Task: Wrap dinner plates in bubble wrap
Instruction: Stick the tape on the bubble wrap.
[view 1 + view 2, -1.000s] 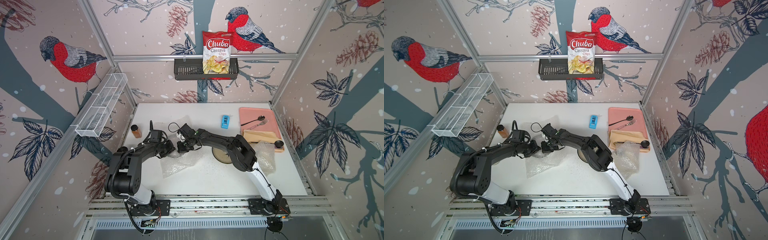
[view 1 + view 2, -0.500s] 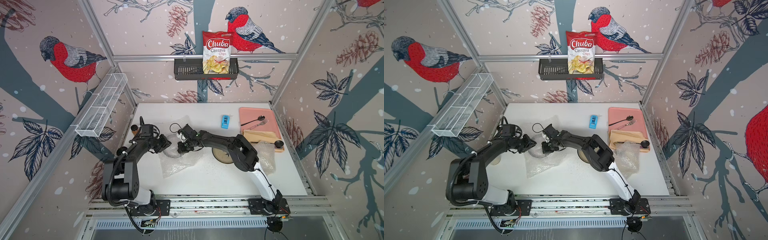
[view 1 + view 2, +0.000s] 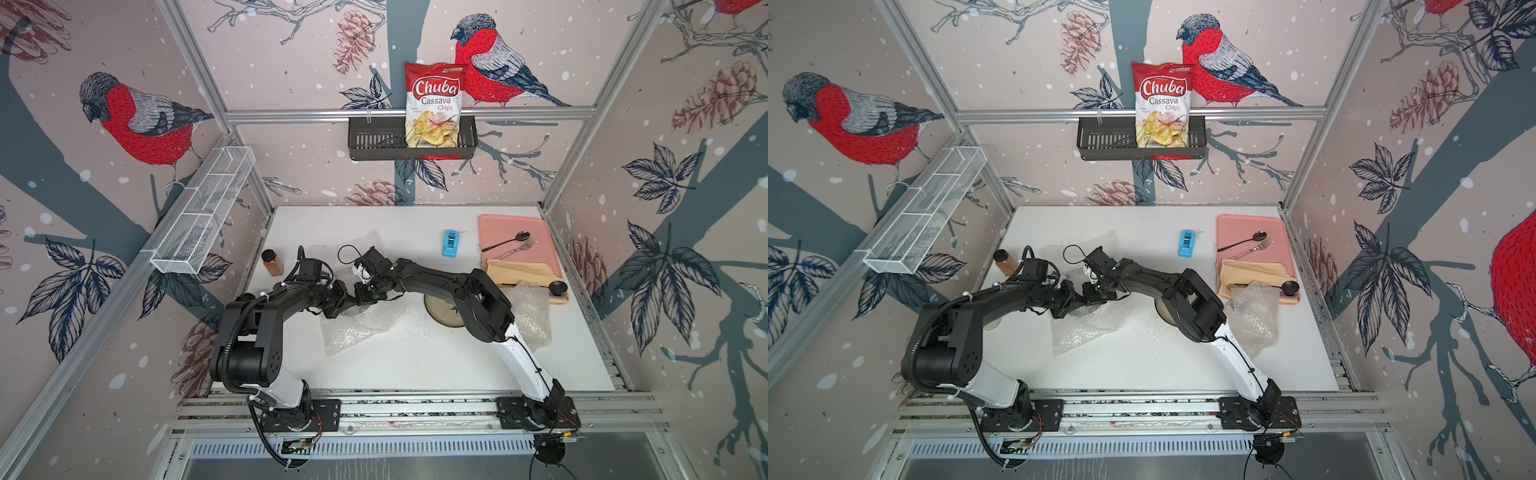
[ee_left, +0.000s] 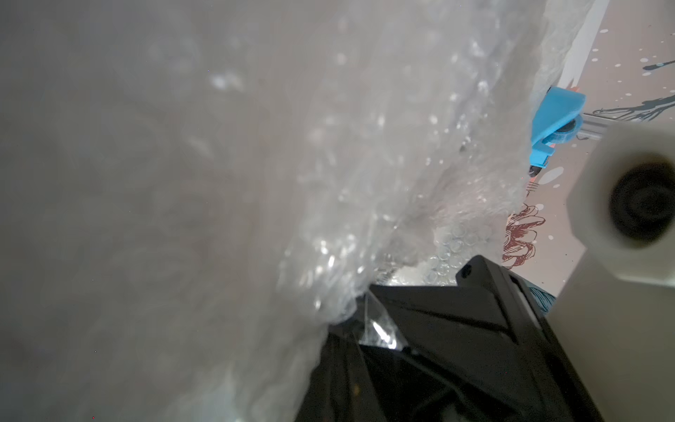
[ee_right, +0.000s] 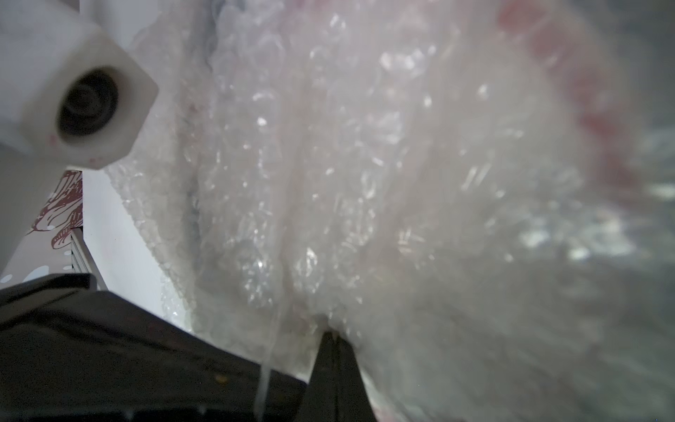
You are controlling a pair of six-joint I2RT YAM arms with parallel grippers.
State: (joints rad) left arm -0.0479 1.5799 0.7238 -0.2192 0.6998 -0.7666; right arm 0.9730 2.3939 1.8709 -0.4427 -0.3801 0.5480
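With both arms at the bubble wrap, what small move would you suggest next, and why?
Probably draw the pinched bubble wrap across the plate: the left gripper and right gripper are both shut on the sheet, just over it.

— What fills the lens?
— Crumpled bubble wrap (image 5: 365, 182), blurring toward three o'clock, with a red smear showing through it near two.
— And the right gripper (image 5: 330, 334)?
— At six o'clock, dark jaws closed, the film gathered and pinched at their tip.
— Anything else?
— A white block (image 5: 87, 106) with a dark round hole at ten o'clock, and a strip of white table (image 5: 120, 237) at eight.
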